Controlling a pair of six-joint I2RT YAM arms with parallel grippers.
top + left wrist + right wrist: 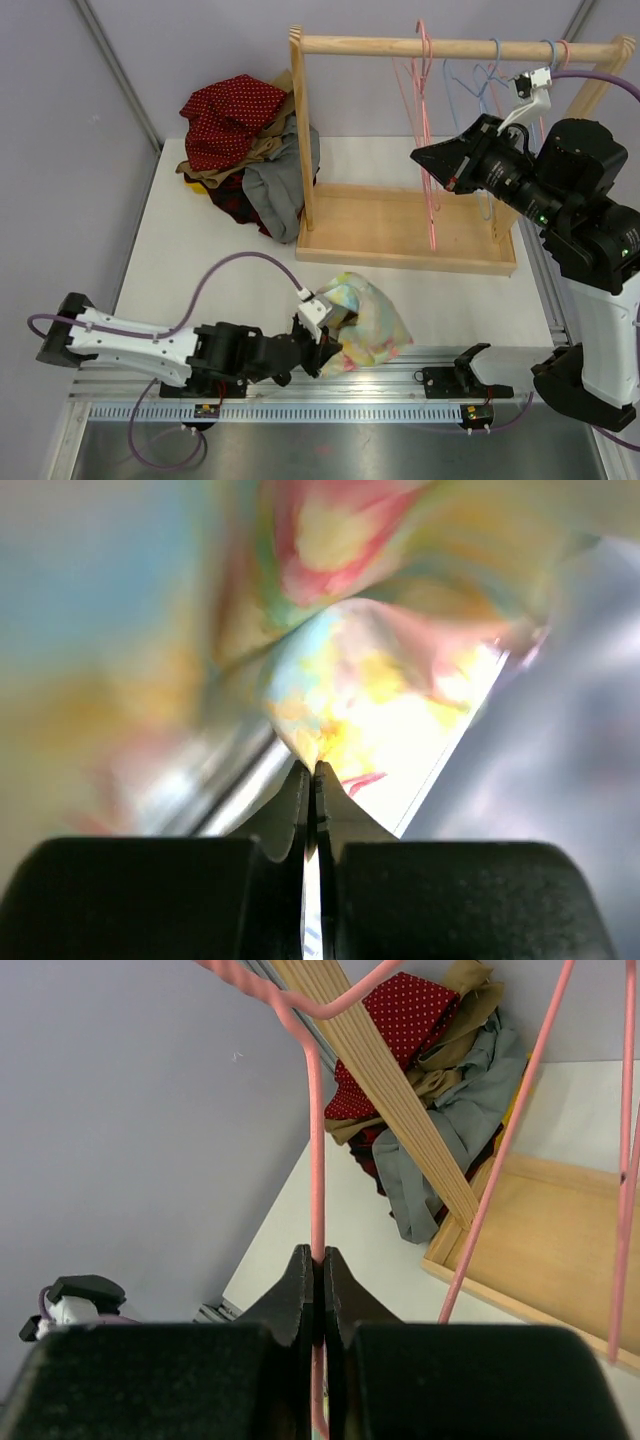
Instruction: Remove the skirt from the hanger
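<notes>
The pastel tie-dye skirt [367, 322] hangs from my left gripper above the table near its front edge, off the hanger. My left gripper [322, 345] is shut on a fold of the skirt [350, 695] at its near-left side. The pink wire hanger [428, 150] hangs bare from the wooden rail. My right gripper [424, 160] is shut on one thin arm of the pink hanger [317, 1150], held up beside the rack.
A wooden rack [400, 240] with a tray base stands at the back, with blue and pink hangers [485, 80] on its rail. A pile of clothes [250, 150], red dotted on top, lies left of it. An aluminium rail [330, 385] runs along the near edge.
</notes>
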